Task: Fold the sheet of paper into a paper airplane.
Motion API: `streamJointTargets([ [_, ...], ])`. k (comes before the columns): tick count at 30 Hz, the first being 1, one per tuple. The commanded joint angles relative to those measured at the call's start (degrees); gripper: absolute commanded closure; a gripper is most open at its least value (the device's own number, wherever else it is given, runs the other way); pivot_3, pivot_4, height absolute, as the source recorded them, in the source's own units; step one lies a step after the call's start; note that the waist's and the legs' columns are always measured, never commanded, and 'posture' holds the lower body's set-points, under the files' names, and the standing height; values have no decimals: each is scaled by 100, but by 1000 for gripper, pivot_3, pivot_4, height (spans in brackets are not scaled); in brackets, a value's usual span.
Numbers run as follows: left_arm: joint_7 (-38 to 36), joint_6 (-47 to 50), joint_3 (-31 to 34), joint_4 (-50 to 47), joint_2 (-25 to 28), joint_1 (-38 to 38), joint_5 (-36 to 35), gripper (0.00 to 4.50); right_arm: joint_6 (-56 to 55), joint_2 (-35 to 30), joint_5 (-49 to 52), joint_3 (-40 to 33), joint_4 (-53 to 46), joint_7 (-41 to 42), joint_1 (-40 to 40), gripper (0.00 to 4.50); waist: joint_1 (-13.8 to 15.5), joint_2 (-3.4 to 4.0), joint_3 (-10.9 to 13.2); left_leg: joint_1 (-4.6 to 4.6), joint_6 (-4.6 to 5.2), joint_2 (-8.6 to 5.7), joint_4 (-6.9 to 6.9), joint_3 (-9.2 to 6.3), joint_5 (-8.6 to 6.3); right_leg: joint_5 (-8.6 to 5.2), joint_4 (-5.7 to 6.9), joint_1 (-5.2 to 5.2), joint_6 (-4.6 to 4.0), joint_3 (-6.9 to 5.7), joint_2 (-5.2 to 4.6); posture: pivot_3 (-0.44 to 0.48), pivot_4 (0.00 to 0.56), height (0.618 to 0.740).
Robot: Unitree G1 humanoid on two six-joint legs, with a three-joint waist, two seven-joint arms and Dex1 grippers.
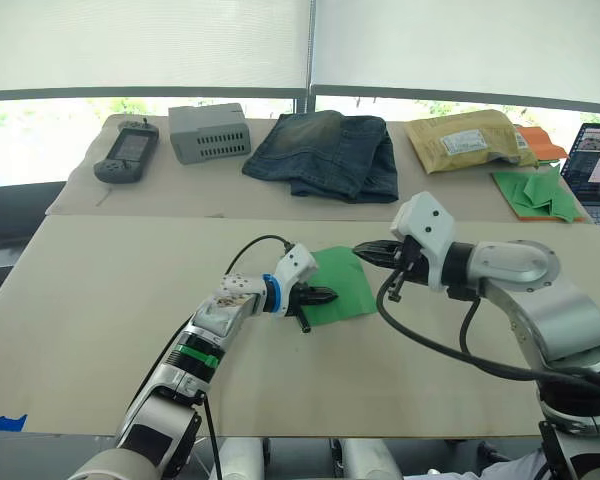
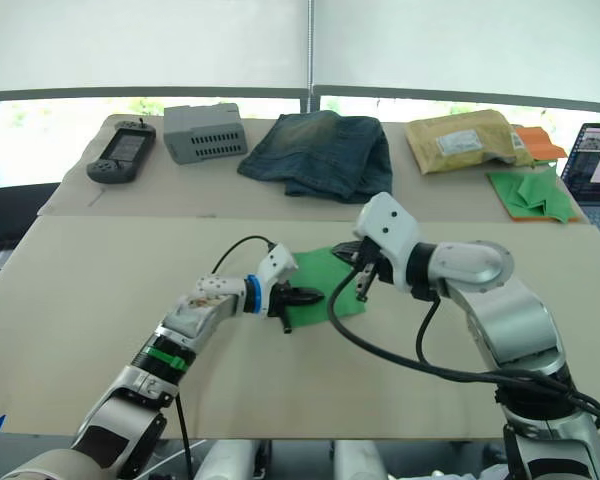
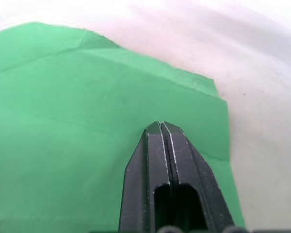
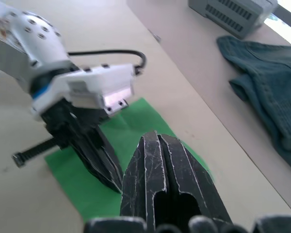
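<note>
The left gripper [image 1: 325, 296], fingers pressed together, rests on the near left part of the sheet [image 1: 348, 282], which lies flat mid-table [image 1: 100, 300]. Just beyond, the right gripper [image 1: 364, 252], likewise closed, hovers over the sheet's far edge.

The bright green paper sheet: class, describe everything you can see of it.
The bright green paper sheet is thin, roughly square, and lies flat on the beige table with faint creases and one corner folded over. The left gripper, fingers shut, rests over its near edge; the right gripper, also shut, is at its far corner.
</note>
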Motion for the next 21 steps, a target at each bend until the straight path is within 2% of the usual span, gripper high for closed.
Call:
streamJointTargets([
  [1, -49, -84, -54, 104, -46, -54, 92, 4500, -40, 61, -77, 206, -53, -222, 31, 4455, -1, 0, 0, 0, 0, 0, 1, 0, 0, 0, 0, 1, 1, 0, -1, 0, 150, 728],
  [6, -63, -88, -20, 96, 65, -35, 161, 4500, -458, 157, -777, 987, 968, -588, 150, 4455, -10, 0, 0, 9, 0, 0, 2, 2, 0, 1, 0, 9, 1, 0, -1, 0, 150, 728],
  [13, -56, -9, 47, -195, 340, 96, 176, 4500, -1161, 574, -1105, 1334, 2394, -590, 137, 4455, -72, 0, 0, 11, 0, 3, 0, 3, 0, 2, 4, 7, -2, 2, 5, 0, 150, 728],
  [17, -18, 108, 104, -440, 451, 164, 132, 4500, -1294, 589, -1252, 1437, 2749, -456, 188, 4455, -105, 0, -1, 21, 0, 4, 0, 1, 0, 2, 5, 16, -1, 3, 6, 0, 150, 728],
  [21, -5, 277, 174, -756, 578, 252, 61, 4500, -1429, 513, -1202, 1443, 2635, -183, 269, 4455, -122, 0, -1, 23, 0, 4, 0, 1, 0, 2, 5, 19, 0, 2, 6, 0, 150, 728],
])
